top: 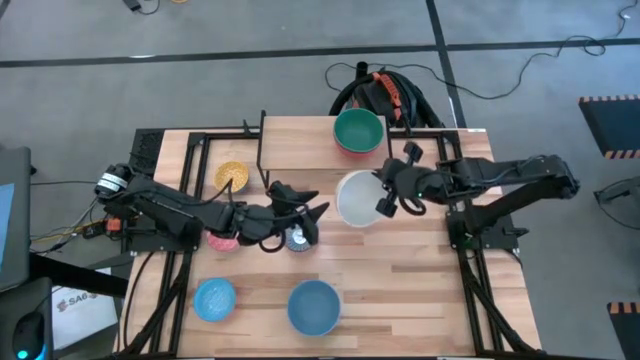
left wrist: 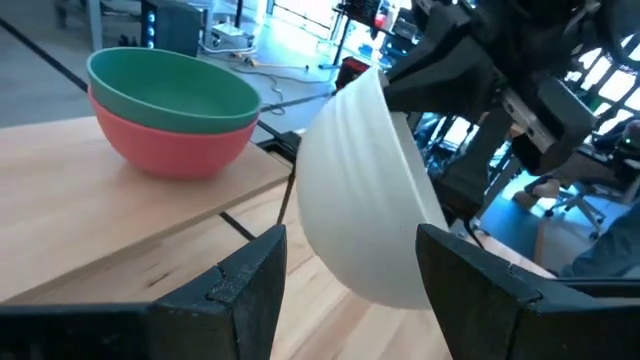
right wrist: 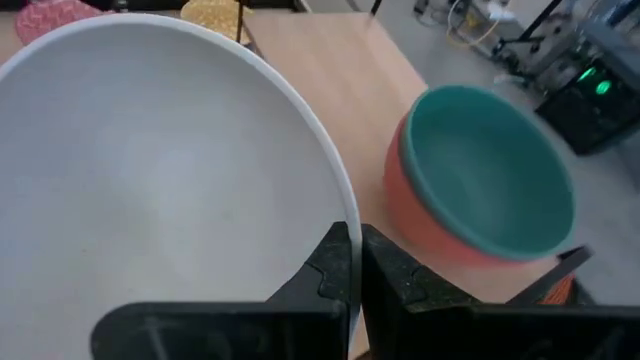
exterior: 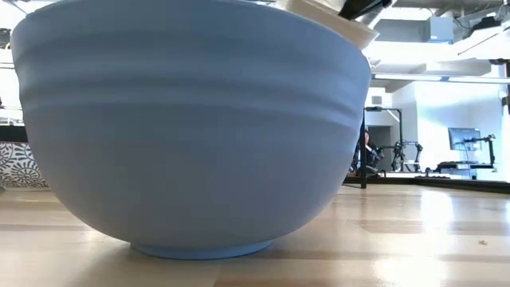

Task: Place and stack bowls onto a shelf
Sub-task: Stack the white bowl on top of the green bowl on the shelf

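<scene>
Between our right pincer [right wrist: 352, 262] fingers we are pinching the rim of the cream bowl [top: 358, 198], the fingers pressed onto the thin wall, one inside and one outside. Hanging off the pincer toward the middle of the bench [top: 420, 300], the bowl is tilting, its mouth turned partly toward the wrist, and it looks lifted clear of the boards.

What matters for the next move is where the shelf [top: 300, 150] lies from this pincer: just beyond the bowl, on the far side of it, with the green bowl [top: 358, 129] already nested in the red bowl [left wrist: 170, 150] on the shelf's near end. That stack is sitting just beside the cream bowl's rim, up and slightly to the side of our grip, so we judge the bowl has only a short carry left, either onto the stack or onto the bare board next to it.

Our left pincer [left wrist: 350, 270] is waiting half open, facing the cream bowl's outer wall from the opposite side, close but not touching. Behind that arm, the pink bowl [top: 220, 240] and patterned bowl [top: 297, 238] are resting on the bench; the yellow bowl [top: 231, 177] is lying near the shelf's other end, and the light blue bowl [top: 214, 299] and large blue bowl [top: 314, 306] are sitting well apart toward the near edge.
</scene>
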Robot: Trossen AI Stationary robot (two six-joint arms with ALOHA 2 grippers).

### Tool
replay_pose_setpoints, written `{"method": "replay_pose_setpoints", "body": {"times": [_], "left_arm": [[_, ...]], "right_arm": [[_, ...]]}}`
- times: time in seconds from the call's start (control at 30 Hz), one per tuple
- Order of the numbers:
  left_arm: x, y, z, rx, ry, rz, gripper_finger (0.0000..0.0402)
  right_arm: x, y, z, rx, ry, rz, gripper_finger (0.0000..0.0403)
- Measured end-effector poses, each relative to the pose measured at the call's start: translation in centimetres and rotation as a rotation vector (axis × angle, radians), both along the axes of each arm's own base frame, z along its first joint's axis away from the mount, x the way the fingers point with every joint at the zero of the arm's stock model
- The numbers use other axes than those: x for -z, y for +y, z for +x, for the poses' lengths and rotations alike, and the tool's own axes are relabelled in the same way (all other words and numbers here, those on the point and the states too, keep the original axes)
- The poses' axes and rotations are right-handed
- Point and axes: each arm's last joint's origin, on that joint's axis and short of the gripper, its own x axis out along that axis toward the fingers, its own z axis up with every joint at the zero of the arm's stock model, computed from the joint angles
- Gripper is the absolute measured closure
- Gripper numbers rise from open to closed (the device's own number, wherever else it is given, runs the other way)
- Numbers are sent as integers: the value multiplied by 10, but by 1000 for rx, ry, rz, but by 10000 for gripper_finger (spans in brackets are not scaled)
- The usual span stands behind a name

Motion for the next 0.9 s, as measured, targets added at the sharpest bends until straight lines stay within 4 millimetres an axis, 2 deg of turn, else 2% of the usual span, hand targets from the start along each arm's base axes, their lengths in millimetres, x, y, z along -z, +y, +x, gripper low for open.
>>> {"method": "replay_pose_setpoints", "body": {"times": [0.1, 0.2, 0.57, 0.67, 0.9], "left_arm": [[0, 2, 0, -7, -4, -7, 204], [0, 2, 0, -13, -12, -17, 230], [-2, 2, 1, -18, -25, -12, 369], [-2, 7, 1, -28, -6, 18, 396], [0, 35, 8, 4, 18, 10, 401]], "right_arm": [[-5, -4, 4, -18, -32, -36, 374], [-8, -6, 7, -50, -47, -58, 374], [-32, -24, 12, -90, -138, -135, 373], [-36, -37, 12, -52, -157, -166, 374], [-50, -89, 2, 142, -220, -185, 374]]}}
